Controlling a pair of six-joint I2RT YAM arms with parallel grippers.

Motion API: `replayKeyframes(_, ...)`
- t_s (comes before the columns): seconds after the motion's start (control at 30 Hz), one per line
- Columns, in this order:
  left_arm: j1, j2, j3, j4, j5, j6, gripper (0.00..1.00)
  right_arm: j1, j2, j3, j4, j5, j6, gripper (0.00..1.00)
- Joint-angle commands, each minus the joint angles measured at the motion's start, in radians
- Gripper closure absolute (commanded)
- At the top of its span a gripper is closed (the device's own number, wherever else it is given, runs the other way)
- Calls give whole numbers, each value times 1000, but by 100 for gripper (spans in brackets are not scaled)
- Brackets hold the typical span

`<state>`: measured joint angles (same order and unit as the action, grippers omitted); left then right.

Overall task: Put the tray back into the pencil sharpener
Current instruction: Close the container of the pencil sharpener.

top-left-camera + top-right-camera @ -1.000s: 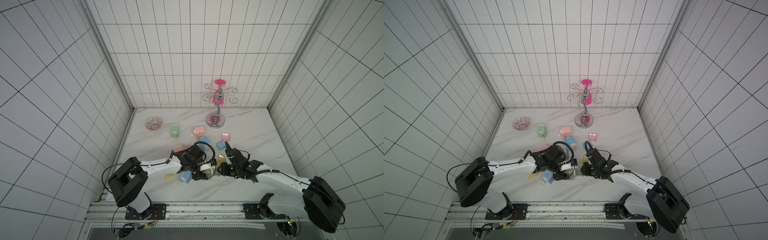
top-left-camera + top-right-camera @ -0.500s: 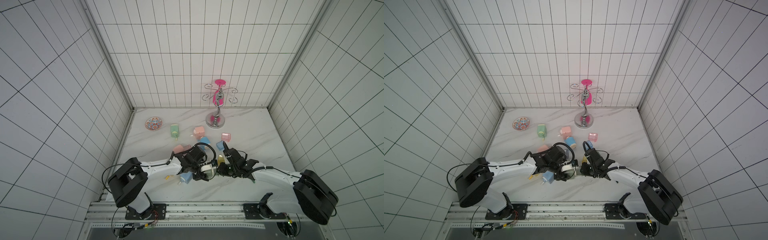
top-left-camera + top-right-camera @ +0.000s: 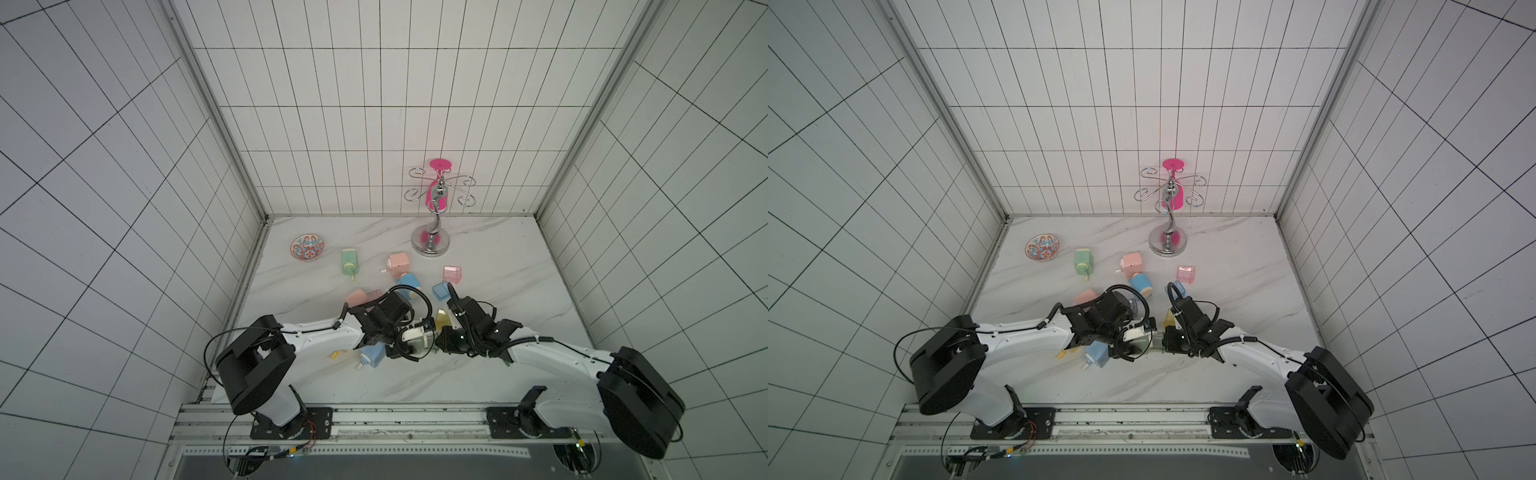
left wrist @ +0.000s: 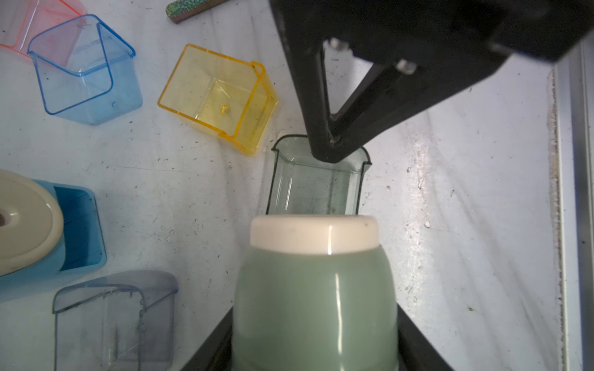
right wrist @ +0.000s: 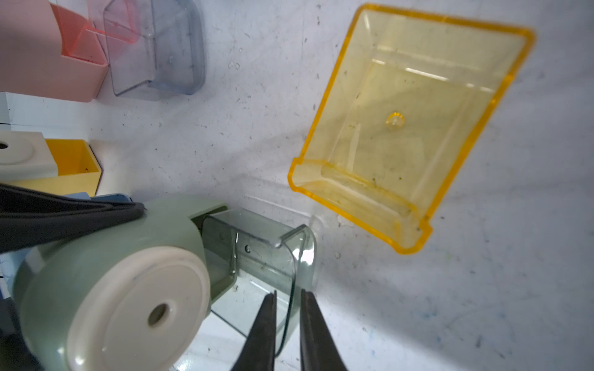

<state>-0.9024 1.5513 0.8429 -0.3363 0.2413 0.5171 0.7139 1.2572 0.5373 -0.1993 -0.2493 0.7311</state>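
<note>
1. Faint moulded lettering runs along one wall of the blue tray (image 4: 83, 74), which lies well apart from both jaws. It is too blurred to read.
2. The left jaws are clamped on the sharpener (image 4: 315, 289). It has a rounded body of matte sage-green plastic and a glossy cream face with a round hole (image 5: 159, 313) in its middle.
3. The tray (image 5: 266, 253) is a clear, grey-green plastic box with rounded corners. Its inner end sits in the sharpener's slot, and its outer end juts toward the right jaws.
4. The right jaws are thin, dark and tapering, and stand a narrow slit apart astride the tray's outer end wall. I cannot tell whether they pinch it.
5. The yellow tray (image 5: 401, 128) is see-through amber plastic, open-topped and dusty. It lies just beside the right jaws, apart from the tray.
6. The desk (image 4: 450, 225) under both jaws is white with grey veins and dark specks.
</note>
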Motion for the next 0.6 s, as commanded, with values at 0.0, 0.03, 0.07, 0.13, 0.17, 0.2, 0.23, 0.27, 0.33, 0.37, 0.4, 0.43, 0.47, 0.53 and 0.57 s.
replayKeyframes(0.0, -1, -11, -8, 15, -15, 33, 63, 5, -4, -17, -32, 8, -14, 82)
replayKeyframes(0.03, -1, -10, -8, 13, -10, 34, 63, 6, -1, -15, -30, 6, -13, 82)
replayKeyframes(0.07, -1, -8, -8, 10, -2, 37, 63, 7, 3, -14, -25, 5, -13, 82)
replayKeyframes(0.13, -3, -1, -2, -1, 5, 42, 63, 8, 11, -14, -18, 6, -12, 82)
replayKeyframes(0.17, -3, 3, 2, -6, 6, 43, 63, 7, 16, -14, -15, 8, -12, 81)
replayKeyframes(0.2, -3, 7, 3, -8, 6, 46, 63, 7, 20, -14, -13, 12, -11, 80)
replayKeyframes(0.23, -3, 10, 5, -9, 7, 47, 63, 7, 23, -14, -8, 15, -11, 78)
replayKeyframes(0.27, -3, 11, 8, -11, 11, 46, 63, 8, 28, -13, -4, 17, -9, 76)
replayKeyframes(0.33, -3, 12, 11, -11, 22, 47, 63, 7, 36, -8, 2, 26, -9, 75)
replayKeyframes(0.37, -3, 12, 10, -9, 28, 48, 63, 7, 40, -8, 7, 27, -6, 74)
replayKeyframes(0.4, -4, 13, 10, -9, 32, 50, 63, 8, 41, -7, 15, 28, -5, 74)
replayKeyframes(0.43, -4, 15, 12, -9, 34, 52, 63, 7, 44, -7, 23, 24, -3, 74)
replayKeyframes(0.47, -5, 18, 14, -10, 35, 53, 63, 7, 45, -5, 32, 16, 0, 74)
replayKeyframes(0.53, -7, 24, 15, -9, 35, 55, 63, 9, 45, -7, 52, -4, 4, 74)
replayKeyframes(0.57, -8, 27, 18, -10, 34, 55, 63, 9, 43, -9, 62, -14, 7, 74)
